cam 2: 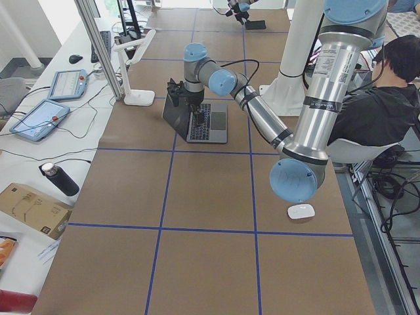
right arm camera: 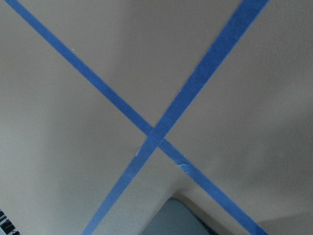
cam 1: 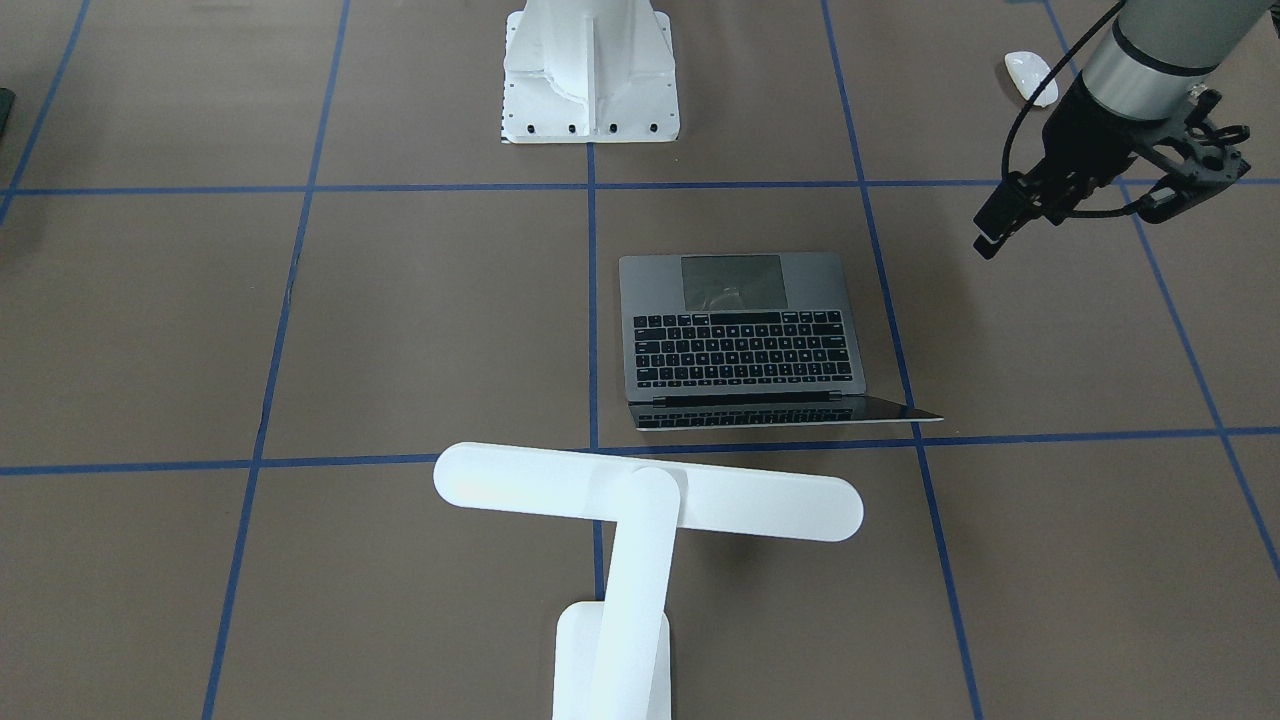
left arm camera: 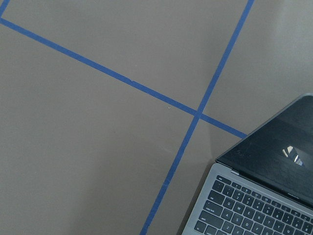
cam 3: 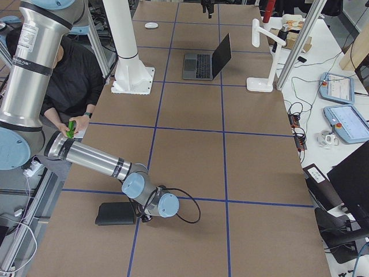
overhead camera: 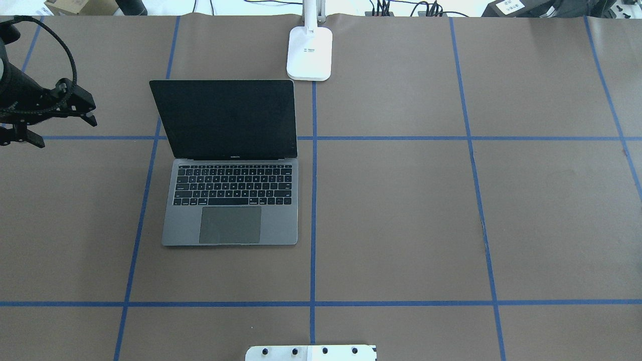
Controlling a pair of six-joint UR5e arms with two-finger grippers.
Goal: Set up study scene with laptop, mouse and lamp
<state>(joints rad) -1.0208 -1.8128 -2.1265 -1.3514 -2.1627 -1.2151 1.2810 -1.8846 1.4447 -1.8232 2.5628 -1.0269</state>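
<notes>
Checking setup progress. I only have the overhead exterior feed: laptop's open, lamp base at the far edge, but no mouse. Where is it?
Observer: The mouse lies on the table on the robot's left, near the robot-side edge, well apart from the laptop. Nothing holds it.
Operator: Lamp head is cut off for me. Standing?
Observer: Yes, the lamp stands upright, its bar head running parallel to the laptop's back edge, beyond the screen.
Operator: Right arm?
Observer: The right arm is folded low at the table's right end, its wrist beside a flat black mousepad.
</notes>
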